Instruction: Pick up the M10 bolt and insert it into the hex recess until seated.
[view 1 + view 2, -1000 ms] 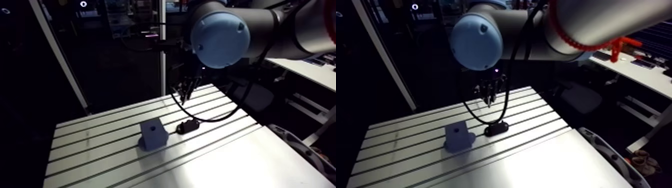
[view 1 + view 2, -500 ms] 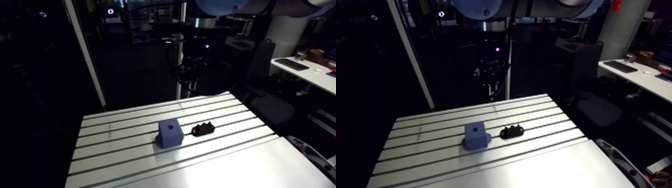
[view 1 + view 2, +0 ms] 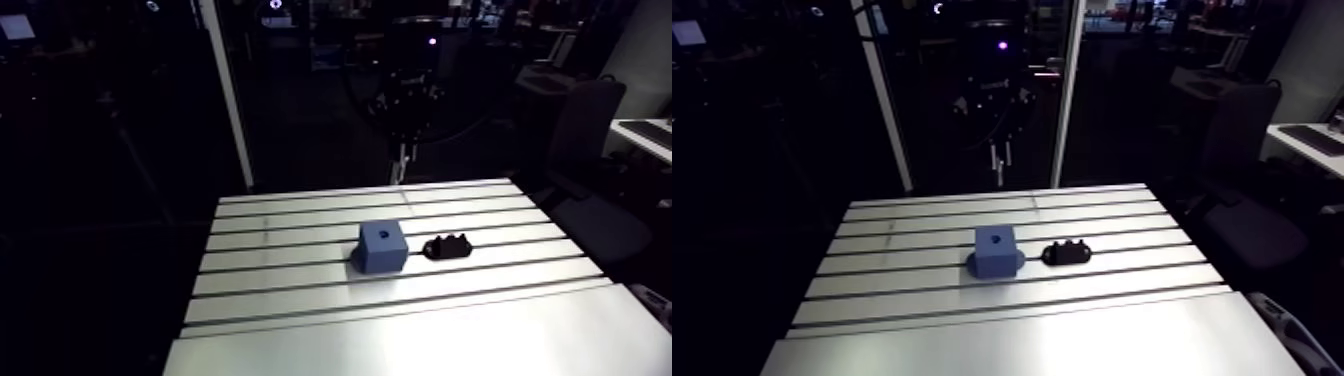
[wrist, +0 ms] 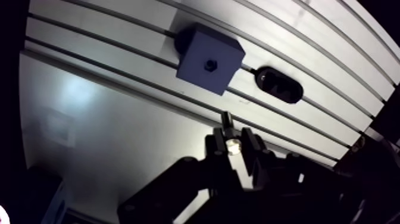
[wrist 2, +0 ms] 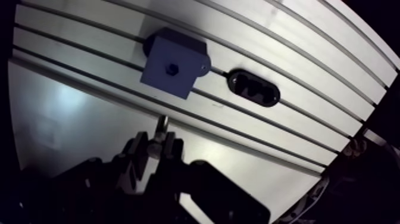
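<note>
The gripper has its jaws pinched narrow on the M10 bolt, long axis sticking straight out ahead of them, tip toward the blue block.

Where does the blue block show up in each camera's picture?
Arm view: block near the middle of the table, with the black holder close beside it.
Wrist view: block ahead of the gripper, which is shut on the bolt.
Shared landmark: the holder, beside the block in both.
</note>
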Controlling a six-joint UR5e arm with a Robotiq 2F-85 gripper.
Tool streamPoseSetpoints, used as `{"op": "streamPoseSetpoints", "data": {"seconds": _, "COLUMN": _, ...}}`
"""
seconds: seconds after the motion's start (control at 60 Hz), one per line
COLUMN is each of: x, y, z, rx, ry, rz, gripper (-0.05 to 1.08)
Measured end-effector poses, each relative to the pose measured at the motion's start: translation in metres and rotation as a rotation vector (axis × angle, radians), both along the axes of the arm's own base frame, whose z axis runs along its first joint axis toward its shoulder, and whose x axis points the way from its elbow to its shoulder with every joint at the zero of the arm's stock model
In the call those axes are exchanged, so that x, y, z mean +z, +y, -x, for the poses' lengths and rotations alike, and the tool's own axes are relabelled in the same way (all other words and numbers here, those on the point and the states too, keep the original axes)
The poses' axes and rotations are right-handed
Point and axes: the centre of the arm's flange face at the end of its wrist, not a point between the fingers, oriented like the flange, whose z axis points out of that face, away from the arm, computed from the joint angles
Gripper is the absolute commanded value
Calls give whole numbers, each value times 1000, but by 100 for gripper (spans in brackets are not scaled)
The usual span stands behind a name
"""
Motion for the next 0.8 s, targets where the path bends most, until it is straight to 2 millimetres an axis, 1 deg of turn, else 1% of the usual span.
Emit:
{"op": "streamPoseSetpoints", "data": {"seconds": 0.1, "x": -4, "y": -4, "z": 1, "rx": 7, "ry": -22, "rz": -6, "gripper": 98}}
{"op": "streamPoseSetpoints", "data": {"seconds": 0.333, "x": -13, "y": -6, "z": 4, "rx": 13, "ry": -37, "rz": -14, "gripper": 101}}
{"op": "streamPoseSetpoints", "data": {"seconds": 0.467, "x": -23, "y": -5, "z": 7, "rx": 12, "ry": -12, "rz": -20, "gripper": 103}}
{"op": "streamPoseSetpoints", "data": {"seconds": 0.8, "x": -48, "y": -7, "z": 7, "rx": 23, "ry": 54, "rz": -26, "gripper": 103}}
